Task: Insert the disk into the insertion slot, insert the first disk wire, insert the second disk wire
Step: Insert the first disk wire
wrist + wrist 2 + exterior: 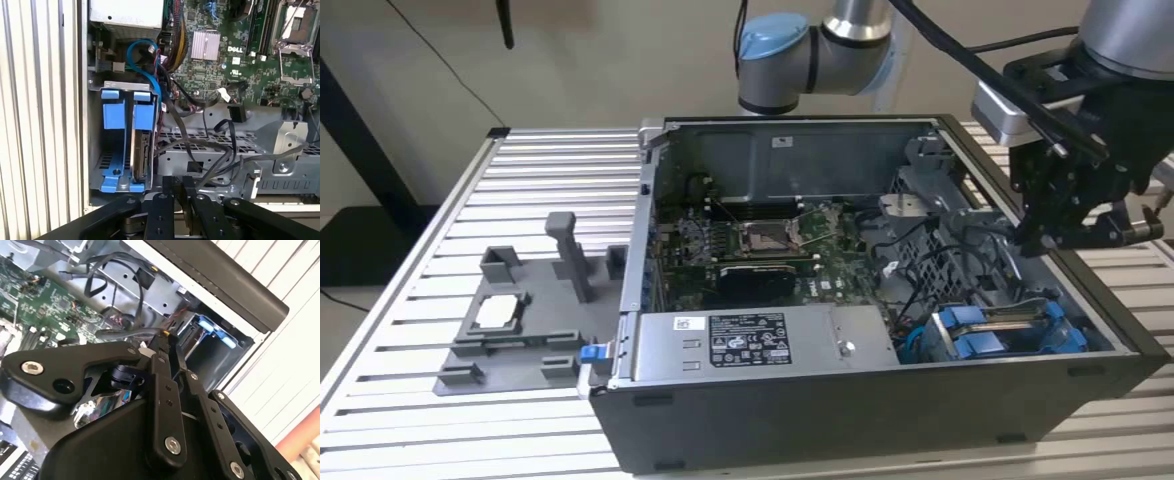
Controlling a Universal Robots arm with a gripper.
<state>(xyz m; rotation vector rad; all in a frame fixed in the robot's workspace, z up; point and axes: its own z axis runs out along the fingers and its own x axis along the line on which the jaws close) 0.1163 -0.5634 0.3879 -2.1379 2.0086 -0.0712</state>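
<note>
Robotics lab; slatted aluminium bench point(547, 160), opened computer case point(854, 425)

Black label point(747, 338) with white print and a row of small symbols, on the top face of the grey power supply point(861, 335) in the exterior view; print too small to make out. Small white sticker point(783, 141) on the computer case's far inner wall point(854, 155), unreadable. Short word in white capitals point(235, 49) printed on the green motherboard point(210, 75), just beside the finned heatsink point(206, 45), in the first wrist view. Fine white component markings point(37, 295) across the same board in the second wrist view, none legible.
</note>
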